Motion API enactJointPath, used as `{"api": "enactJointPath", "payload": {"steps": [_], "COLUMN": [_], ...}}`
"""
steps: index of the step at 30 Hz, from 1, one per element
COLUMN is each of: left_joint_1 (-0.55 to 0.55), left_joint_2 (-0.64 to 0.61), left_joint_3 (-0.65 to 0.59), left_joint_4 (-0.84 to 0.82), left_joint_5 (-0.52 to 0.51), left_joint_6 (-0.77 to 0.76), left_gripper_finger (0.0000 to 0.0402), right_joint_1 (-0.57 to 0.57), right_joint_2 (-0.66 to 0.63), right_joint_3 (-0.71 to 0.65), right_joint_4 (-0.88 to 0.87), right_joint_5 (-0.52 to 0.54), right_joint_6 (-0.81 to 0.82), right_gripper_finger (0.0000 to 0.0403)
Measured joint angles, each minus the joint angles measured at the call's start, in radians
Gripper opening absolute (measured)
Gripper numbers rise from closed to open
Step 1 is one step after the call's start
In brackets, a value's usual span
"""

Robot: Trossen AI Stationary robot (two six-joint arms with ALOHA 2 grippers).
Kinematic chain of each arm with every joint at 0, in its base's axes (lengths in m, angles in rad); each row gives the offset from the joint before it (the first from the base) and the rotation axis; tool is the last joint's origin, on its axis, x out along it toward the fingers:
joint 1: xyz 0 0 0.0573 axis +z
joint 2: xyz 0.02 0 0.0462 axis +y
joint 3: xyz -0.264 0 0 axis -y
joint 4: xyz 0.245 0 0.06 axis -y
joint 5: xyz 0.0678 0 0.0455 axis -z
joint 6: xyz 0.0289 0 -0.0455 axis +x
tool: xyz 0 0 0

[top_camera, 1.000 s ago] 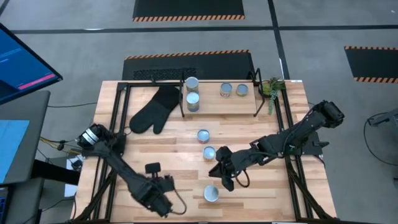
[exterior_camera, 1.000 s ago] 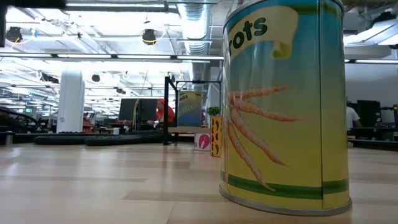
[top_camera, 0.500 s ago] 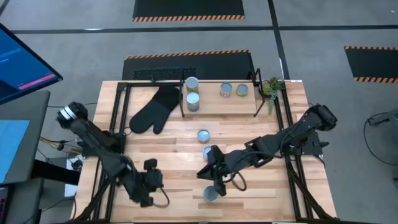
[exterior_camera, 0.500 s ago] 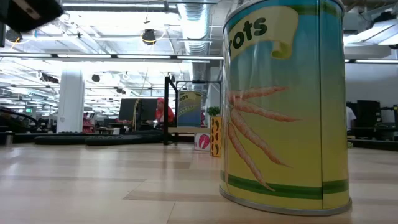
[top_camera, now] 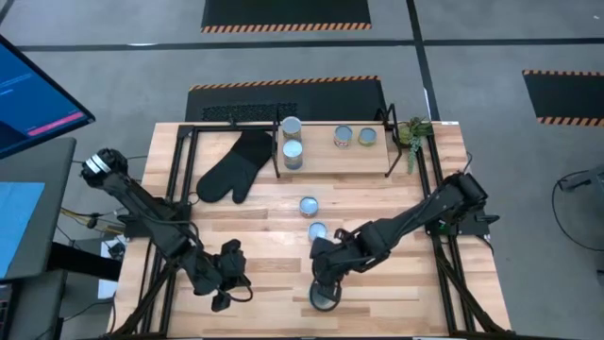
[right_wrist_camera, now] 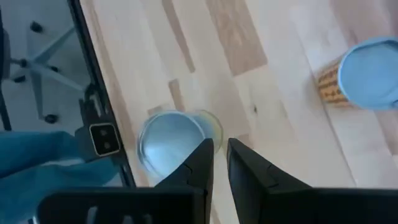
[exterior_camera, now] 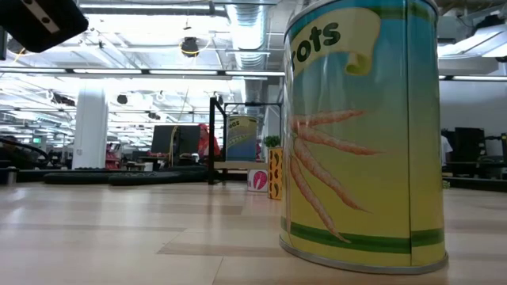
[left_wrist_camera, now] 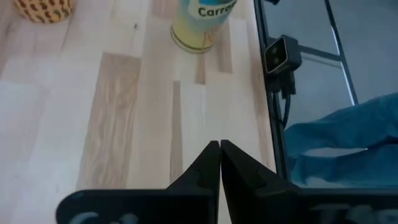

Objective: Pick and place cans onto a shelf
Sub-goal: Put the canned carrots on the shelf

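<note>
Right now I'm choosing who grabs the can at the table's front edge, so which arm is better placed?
The right. Its gripper hangs just above that can, which shows right past the fingertips in its wrist view. The left gripper, fingers shut, sits off toward the table's left, with nothing beneath it.

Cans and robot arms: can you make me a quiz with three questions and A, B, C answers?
1. Where is the right pincer?
A. over the front can
B. on the shelf
C. on the mitt

2. How many cans stand on the table, off the shelf?
A. one
B. three
C. six

3. The left pincer is:
A. shut, empty
B. holding a can
C. holding the mitt

Answers: 1 A, its fingers hang above that can's top. 2 B, the front can plus two mid-table. 3 A, its fingers touch, nothing between.
</note>
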Motion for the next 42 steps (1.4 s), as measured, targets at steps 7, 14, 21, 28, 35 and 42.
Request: {"api": "enactJointPath", "payload": {"steps": [7, 14, 21, 28, 35, 42], "left_joint_1": [0.006, 0.006, 0.006, 0.006, 0.006, 0.006], "left_joint_2": [0.002, 0.002, 0.002, 0.002, 0.002, 0.003], "left_joint_3": [-0.001, 0.0, -0.001, 0.0, 0.0, 0.0], "left_joint_4": [-0.004, -0.004, -0.005, -0.005, -0.006, -0.014], "left_joint_5": [-0.025, -0.055, -0.076, -0.098, -0.098, -0.1], "left_joint_6": [-0.035, -0.035, -0.035, -0.035, -0.028, -0.019], "left_gripper_finger": [0.0, 0.0, 0.0, 0.0, 0.0, 0.0], "right_joint_1": [0.001, 0.002, 0.002, 0.009, 0.007, 0.021], "right_joint_2": [0.007, 0.007, 0.019, 0.099, 0.122, 0.152], "right_joint_3": [0.002, 0.002, 0.003, 0.002, 0.001, 0.005], "right_joint_4": [0.049, 0.036, 0.045, 0.021, 0.028, 0.048], "right_joint_5": [-0.021, -0.021, -0.022, -0.049, -0.048, -0.067], "right_joint_6": [-0.042, -0.06, -0.064, -0.075, -0.068, -0.059], "right_gripper_finger": [0.0074, 0.0124, 0.0195, 0.022, 0.0212, 0.0209]}}
